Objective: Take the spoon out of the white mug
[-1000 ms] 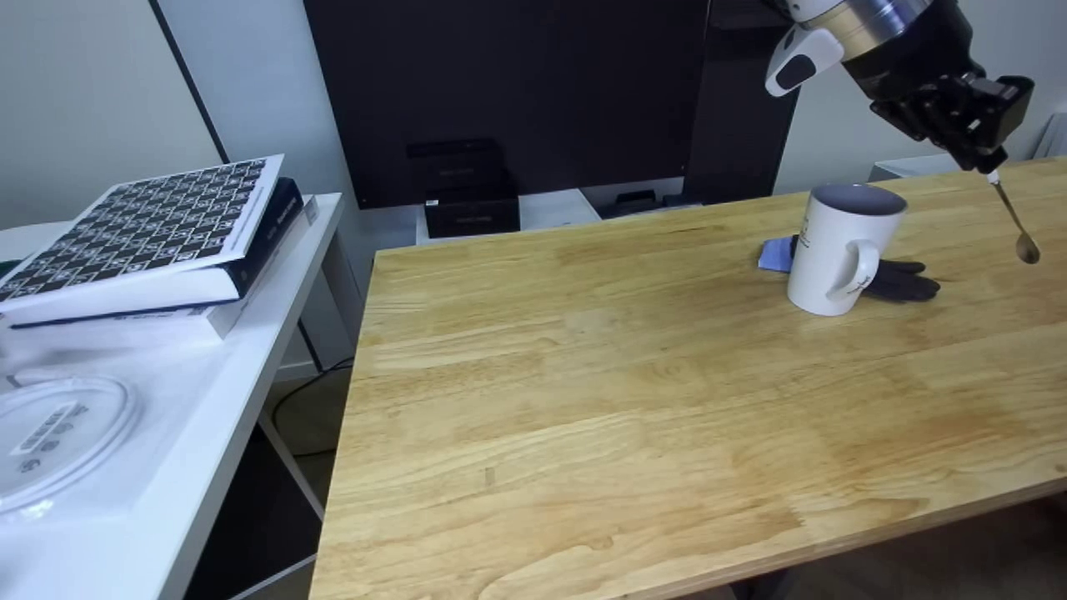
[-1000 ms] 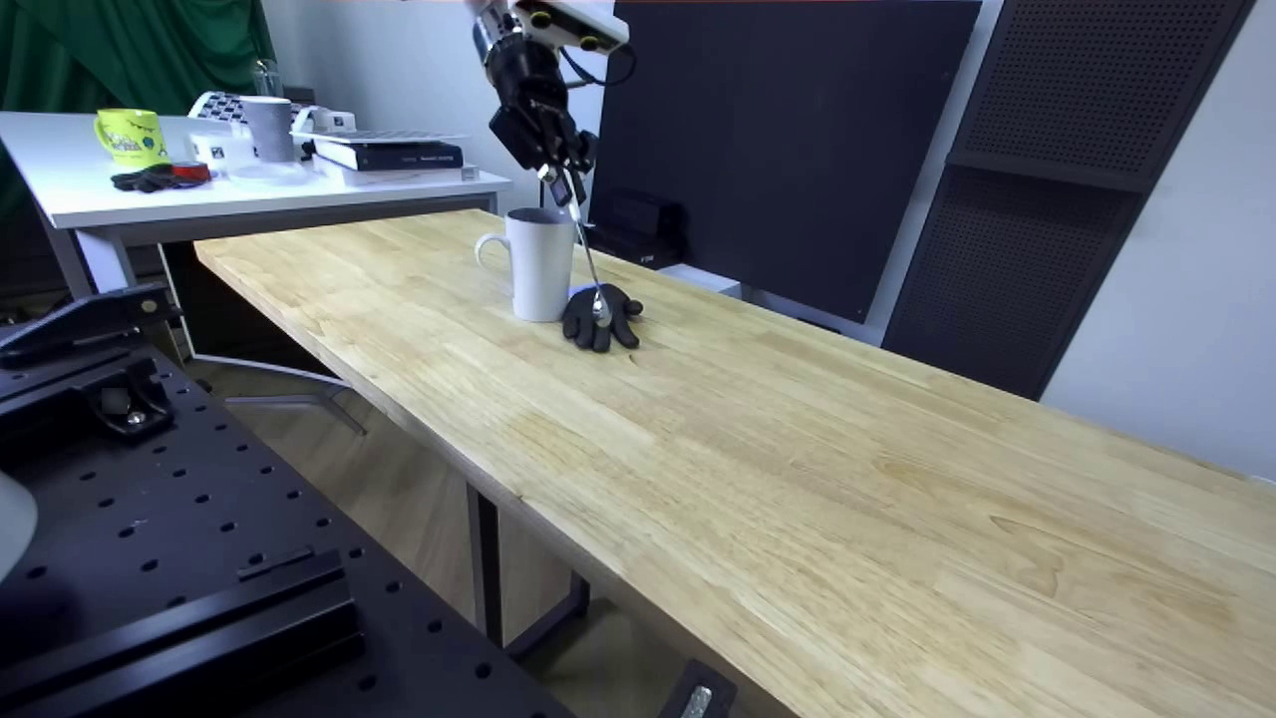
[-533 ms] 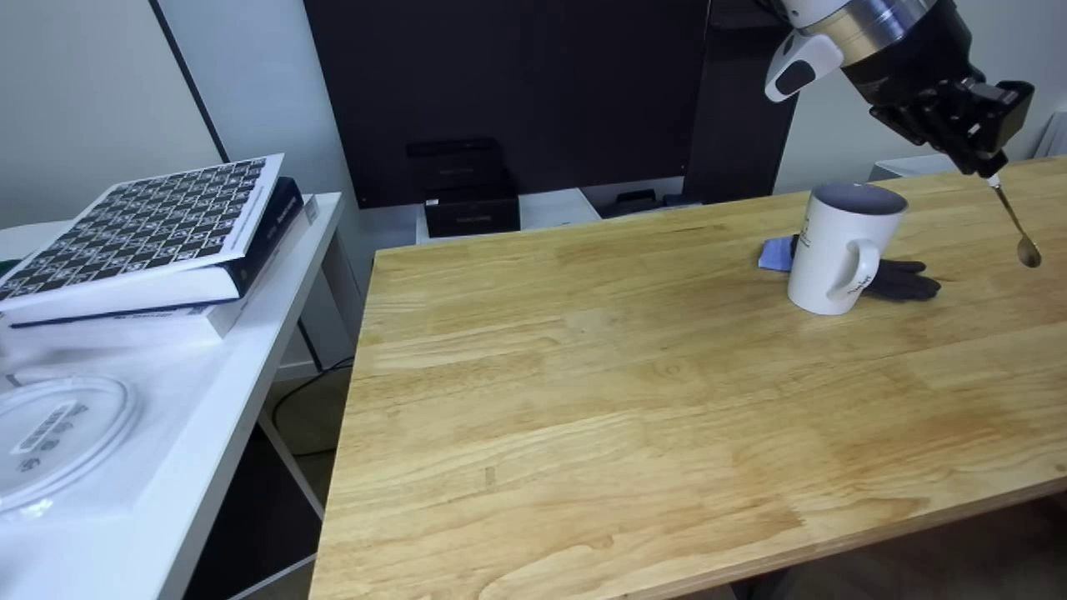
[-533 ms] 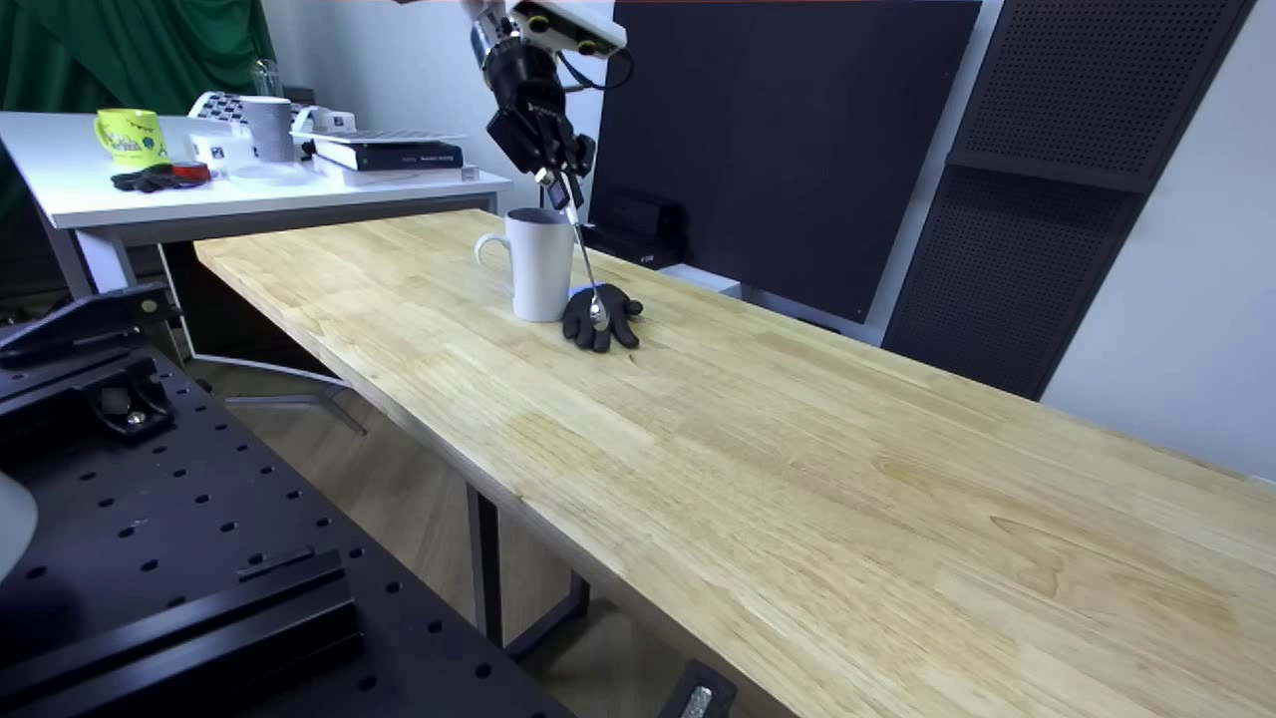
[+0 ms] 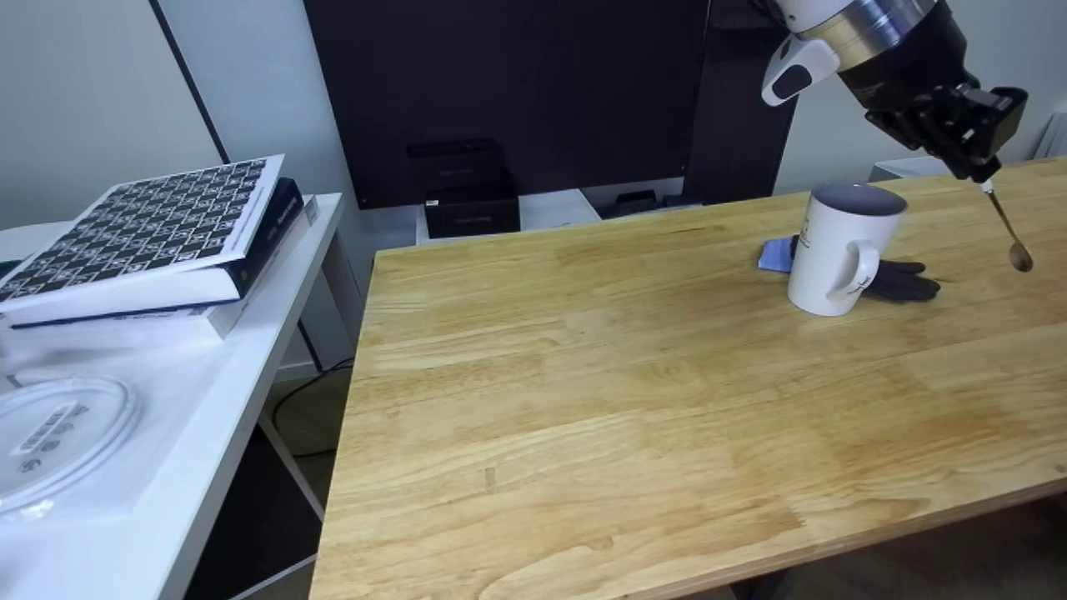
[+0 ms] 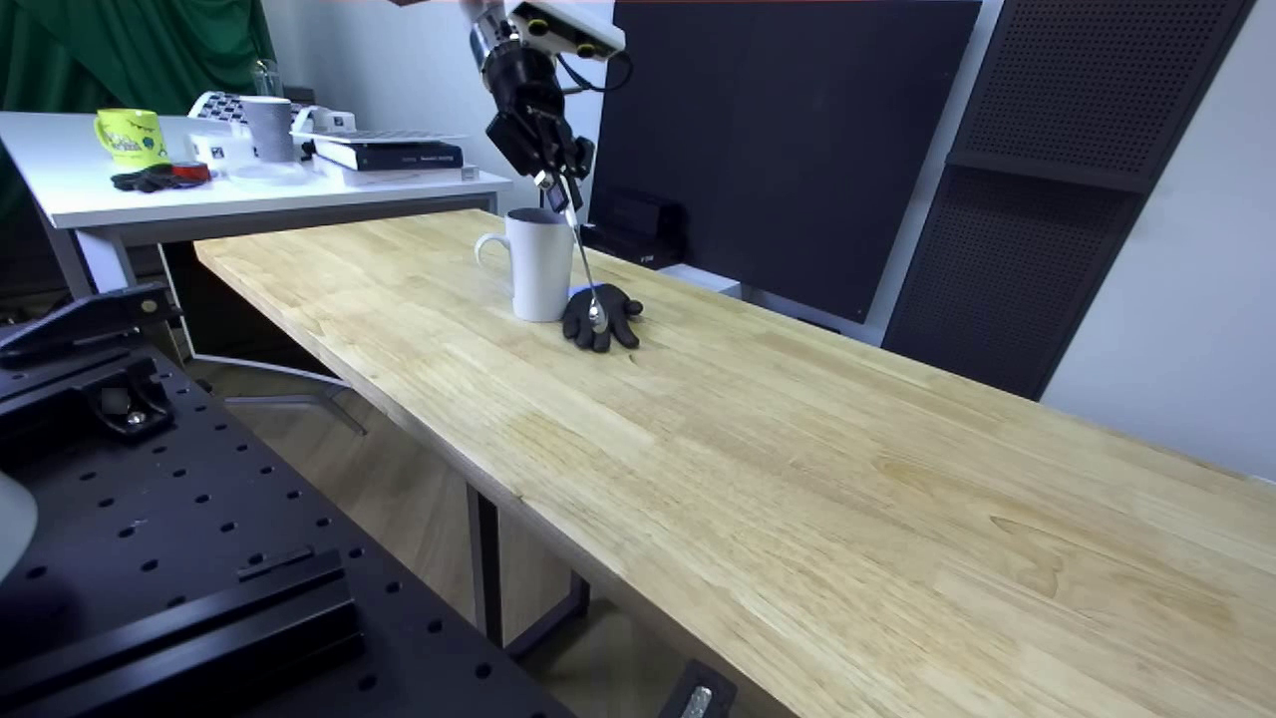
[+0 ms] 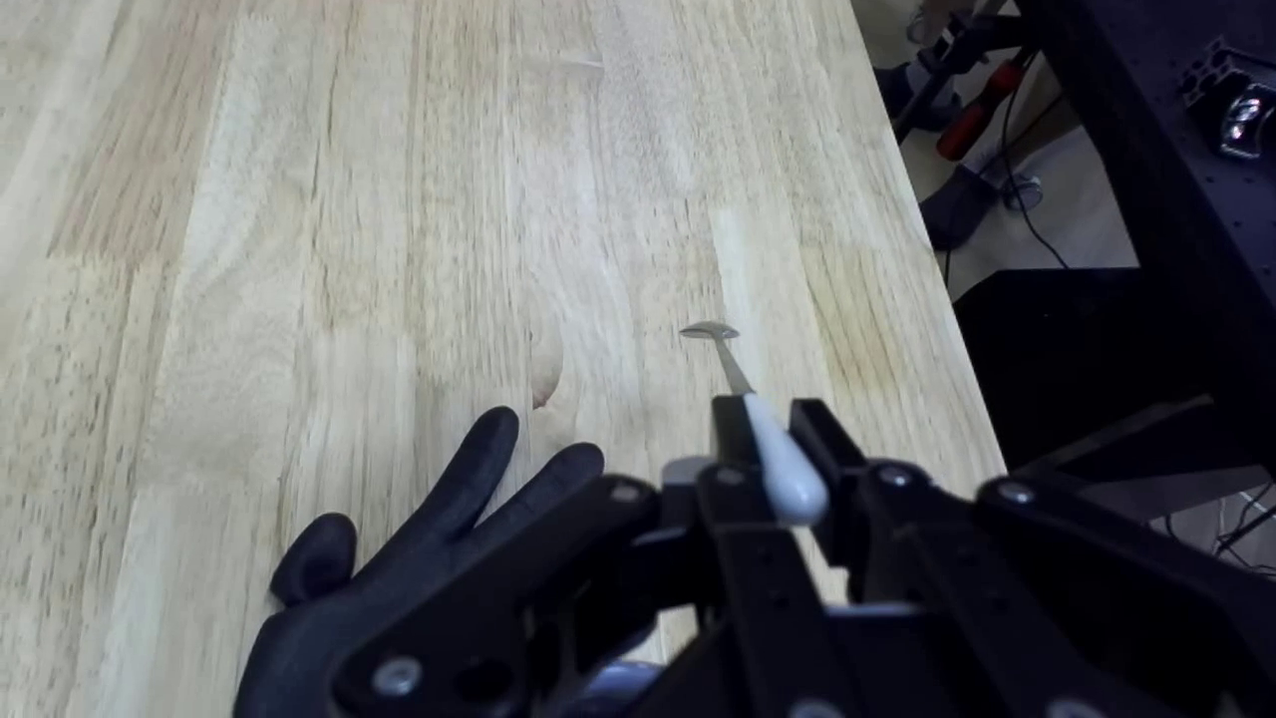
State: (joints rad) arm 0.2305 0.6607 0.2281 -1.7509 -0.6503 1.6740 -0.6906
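The spoon [image 5: 1003, 218] is out of the white mug [image 5: 834, 258] and hangs from the gripper [image 7: 775, 424]. The two fingers [image 7: 733, 429] are pinched tight on its white handle [image 7: 788, 474], one on each side. The spoon slants, with the handle at the top and the bowl [image 7: 709, 330] at the low end. In both exterior views the bowl end leans down and to the right. In the wrist view the fat end of the handle is close to the camera, and the bowl is far off, up and a bit to the left. There the bowl is seen almost from its edge.

In an exterior view the bowl [image 6: 597, 317] shows in front of a black glove [image 6: 615, 303]. In an exterior view the bowl [image 5: 1020, 257] is well apart from the glove, so they do not touch. How high the bowl hangs over the wooden table [image 5: 583, 375] is hard to tell.

The mug stands upright, just beside the glove, and hides part of it. A blue patch [image 5: 776, 254] peeks out too; I cannot tell what it is. The mug's bottom inside is hidden. The robot arm [image 5: 904, 71] is cut off at the top.
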